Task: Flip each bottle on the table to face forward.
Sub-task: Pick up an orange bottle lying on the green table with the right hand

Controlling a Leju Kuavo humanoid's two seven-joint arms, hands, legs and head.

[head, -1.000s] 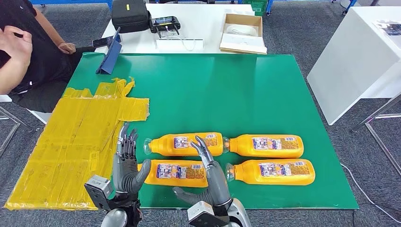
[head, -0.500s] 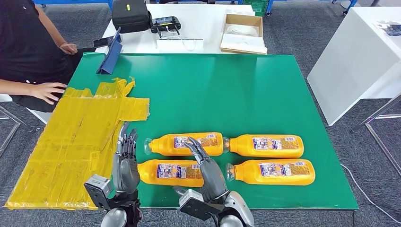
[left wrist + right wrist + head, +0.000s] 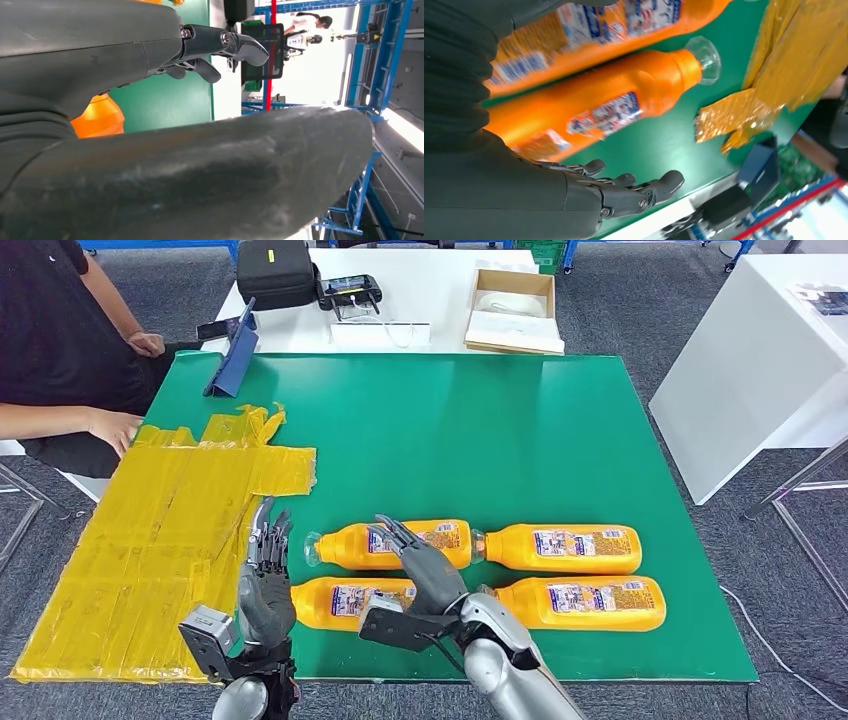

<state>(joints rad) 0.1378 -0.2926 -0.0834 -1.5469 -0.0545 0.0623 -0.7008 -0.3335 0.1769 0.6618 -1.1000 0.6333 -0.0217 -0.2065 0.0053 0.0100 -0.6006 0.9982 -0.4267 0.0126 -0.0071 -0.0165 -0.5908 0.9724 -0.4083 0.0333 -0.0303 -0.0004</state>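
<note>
Four orange plastic bottles with blue-and-white labels lie on their sides near the green table's front edge. My right hand hovers spread above them; my left hand, fingers straight, holds nothing.

The head view is being lit evenly and brightly from overhead, soft glare being thrown on the green table and only faint shadows being cast, while the near orange bottle is being blurred and bright background glare is being overexposed in the wrist views.
</note>
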